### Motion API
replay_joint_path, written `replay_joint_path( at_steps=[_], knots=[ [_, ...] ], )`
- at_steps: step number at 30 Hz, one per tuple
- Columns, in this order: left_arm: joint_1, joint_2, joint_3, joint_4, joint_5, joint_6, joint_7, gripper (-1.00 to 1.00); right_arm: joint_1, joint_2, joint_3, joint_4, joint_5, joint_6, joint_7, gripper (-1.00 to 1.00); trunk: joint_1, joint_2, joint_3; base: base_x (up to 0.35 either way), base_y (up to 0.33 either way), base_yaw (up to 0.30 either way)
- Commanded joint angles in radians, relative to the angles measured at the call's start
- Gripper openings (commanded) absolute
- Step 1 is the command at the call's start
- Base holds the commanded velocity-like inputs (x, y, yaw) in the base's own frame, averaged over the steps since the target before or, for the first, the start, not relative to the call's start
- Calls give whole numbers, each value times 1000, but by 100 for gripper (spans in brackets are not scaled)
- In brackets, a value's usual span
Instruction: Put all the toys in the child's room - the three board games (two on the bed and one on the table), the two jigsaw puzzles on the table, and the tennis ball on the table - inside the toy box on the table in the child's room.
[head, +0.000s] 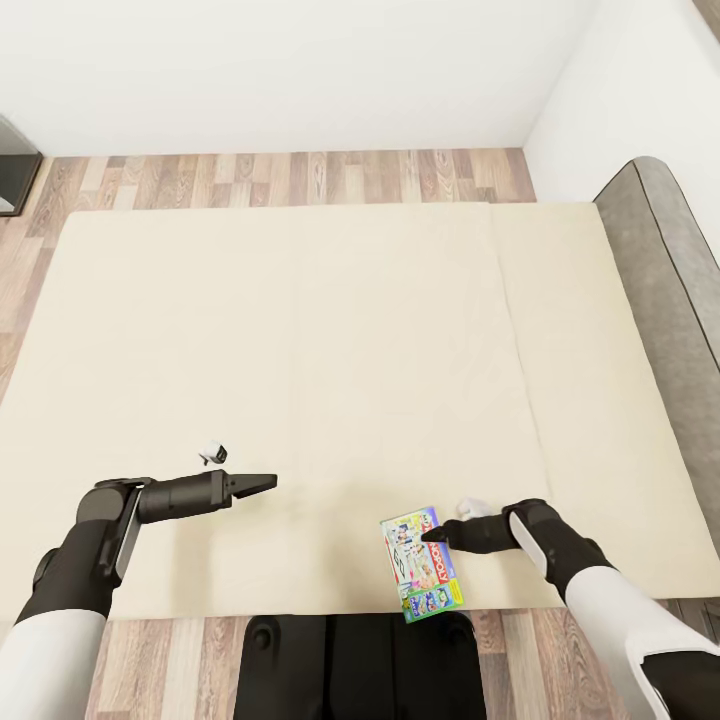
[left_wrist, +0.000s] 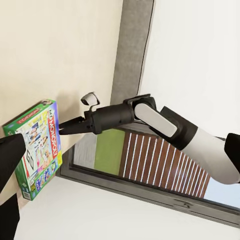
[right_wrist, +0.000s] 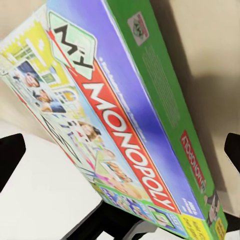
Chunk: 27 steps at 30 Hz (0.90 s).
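A My Monopoly board game (head: 421, 564), a green box with a colourful lid, lies flat on the cream bed (head: 300, 340) close to its near edge. The tip of my right gripper (head: 432, 537) reaches the box's right side over the lid; the left wrist view shows that gripper (left_wrist: 65, 128) against the box (left_wrist: 36, 147). In the right wrist view the lid (right_wrist: 115, 130) spans the space ahead, and the fingers (right_wrist: 10, 157) stand wide apart at the edges, open. My left gripper (head: 262, 484) hovers open over bare mattress, well to the left of the box.
A grey padded headboard (head: 665, 270) runs along the bed's right side. Wooden floor (head: 280, 178) lies beyond the bed, below white walls. A dark piece of furniture (head: 15, 180) stands at the far left. My black base (head: 360, 665) is against the bed's near edge.
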Motion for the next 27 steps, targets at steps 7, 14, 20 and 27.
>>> replay_joint_path(
  at_steps=[7, 14, 20, 27],
  knots=[
    [0, 0, 1, 0, -7, 10, -7, 100, 0, 1, 9, 0, -9, -34, -2, 100, 1, -2, -1, 0, 0, 0],
    [0, 0, 1, -1, -7, 10, -7, 100, 0, 8, 8, 1, -12, -35, -3, 100, 1, -2, -1, 0, 0, 0],
    [0, 0, 1, -1, -7, 10, -7, 100, 0, 20, 7, 14, -13, -34, -2, 100, 1, -2, -1, 0, 0, 0],
    [0, 0, 1, -1, -7, 10, -7, 100, 0, 39, 5, 56, -14, -44, -3, 100, 1, -2, -1, 0, 0, 0]
  ],
)
